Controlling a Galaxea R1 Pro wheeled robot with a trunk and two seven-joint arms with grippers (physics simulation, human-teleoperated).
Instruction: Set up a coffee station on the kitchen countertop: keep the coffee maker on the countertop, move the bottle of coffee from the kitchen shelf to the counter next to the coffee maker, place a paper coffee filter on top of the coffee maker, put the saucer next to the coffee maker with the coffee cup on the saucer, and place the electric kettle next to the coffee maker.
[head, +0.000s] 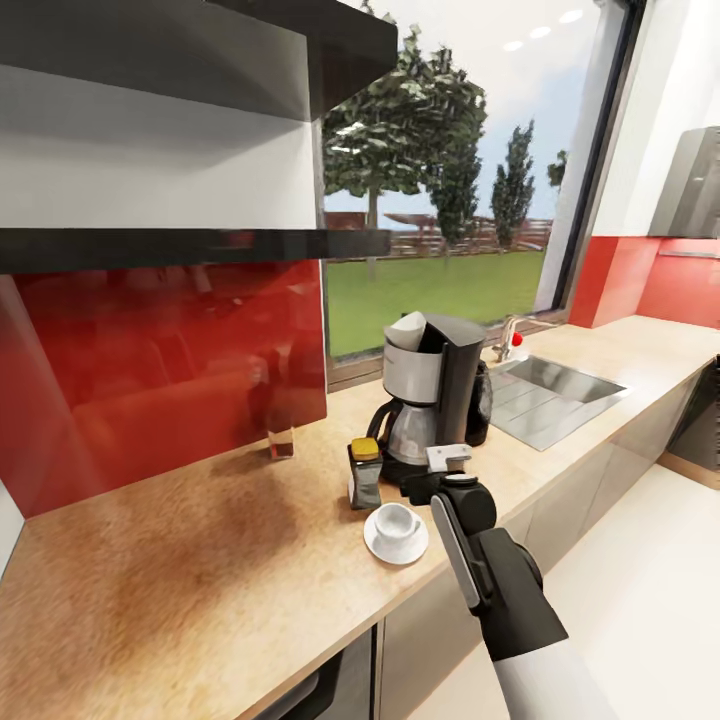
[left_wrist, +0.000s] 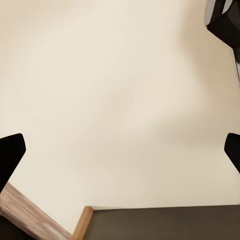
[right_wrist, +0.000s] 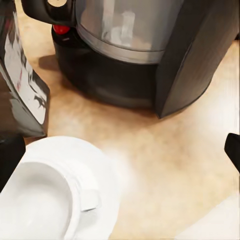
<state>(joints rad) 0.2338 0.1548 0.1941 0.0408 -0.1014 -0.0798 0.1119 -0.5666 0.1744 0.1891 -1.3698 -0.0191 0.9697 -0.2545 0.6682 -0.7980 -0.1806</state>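
Coffee cup (head: 397, 521) sits on saucer (head: 396, 545), just left of right gripper (head: 440, 478); bottle of coffee (head: 365, 472) beside it, coffee maker (head: 432, 398) just beyond, filter (head: 407, 331) on top. Right fingers spread, empty. Left gripper (left_wrist: 120, 150) spread, empty.

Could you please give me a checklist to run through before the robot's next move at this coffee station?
1. White paper filter on top of the tall black and silver coffee maker: ok.
2. Small dark jar with gold lid on the beige wood-look countertop beside the coffee maker: ok.
3. White cup sitting on the round white saucer near the coffee maker: ok.
4. Dark rounded kettle next to the coffee maker: ok, partly hidden behind it.
5. Right gripper empty, fingers apart above the counter: ok.
6. Left gripper open, holding nothing: ok.
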